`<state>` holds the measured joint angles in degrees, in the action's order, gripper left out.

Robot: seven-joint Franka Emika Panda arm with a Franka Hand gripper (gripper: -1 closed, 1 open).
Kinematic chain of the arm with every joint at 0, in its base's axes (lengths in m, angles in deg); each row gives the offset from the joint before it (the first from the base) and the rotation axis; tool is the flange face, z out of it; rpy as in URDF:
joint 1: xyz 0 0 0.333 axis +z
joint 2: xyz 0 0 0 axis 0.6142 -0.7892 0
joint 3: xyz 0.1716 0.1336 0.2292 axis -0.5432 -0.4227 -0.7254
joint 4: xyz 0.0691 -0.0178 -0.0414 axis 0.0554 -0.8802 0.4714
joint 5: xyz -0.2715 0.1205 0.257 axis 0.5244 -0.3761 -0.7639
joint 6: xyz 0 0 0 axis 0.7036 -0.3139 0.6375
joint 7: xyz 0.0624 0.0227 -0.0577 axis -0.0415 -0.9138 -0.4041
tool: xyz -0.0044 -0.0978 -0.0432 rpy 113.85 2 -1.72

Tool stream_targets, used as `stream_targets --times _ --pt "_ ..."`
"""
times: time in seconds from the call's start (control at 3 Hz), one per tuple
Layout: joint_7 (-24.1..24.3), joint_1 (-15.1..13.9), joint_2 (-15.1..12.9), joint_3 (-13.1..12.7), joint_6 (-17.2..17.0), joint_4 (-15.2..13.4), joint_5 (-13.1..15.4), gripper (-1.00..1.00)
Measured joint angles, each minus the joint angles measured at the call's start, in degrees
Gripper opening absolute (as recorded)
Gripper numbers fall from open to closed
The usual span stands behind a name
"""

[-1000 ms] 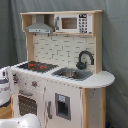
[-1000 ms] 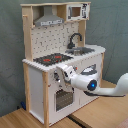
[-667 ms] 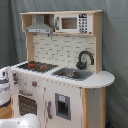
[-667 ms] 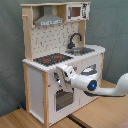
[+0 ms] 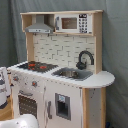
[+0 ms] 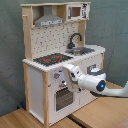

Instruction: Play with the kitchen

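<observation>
The kitchen (image 5: 62, 75) is a tall white and light-wood toy and shows in both exterior views. It has a red-ringed black hob (image 5: 35, 65), a black faucet (image 5: 85, 59) over the sink (image 5: 72, 73), a grey hood (image 5: 40, 25) and a small microwave (image 5: 72, 23). In the second exterior view the kitchen (image 6: 50, 85) stands at the middle. My gripper (image 6: 68, 75) reaches in from the second exterior view's right. It sits right at the front panel beside the knobs (image 6: 57, 77), above the oven door (image 6: 62, 98). Part of the white arm (image 5: 4, 87) shows at the first exterior view's left edge.
A grey curtain (image 6: 10, 50) hangs behind the kitchen. The kitchen rests on a wooden table top (image 6: 30, 120). The arm's white body with a blue light (image 6: 97, 84) stretches across in front of the sink cabinet.
</observation>
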<state>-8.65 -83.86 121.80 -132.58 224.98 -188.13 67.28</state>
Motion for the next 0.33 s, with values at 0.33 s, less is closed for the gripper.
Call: stream_targets --times 0.33 --pt "-1.22 4.75 -0.01 1.52 -3.16 -1.44 0.03 1.0"
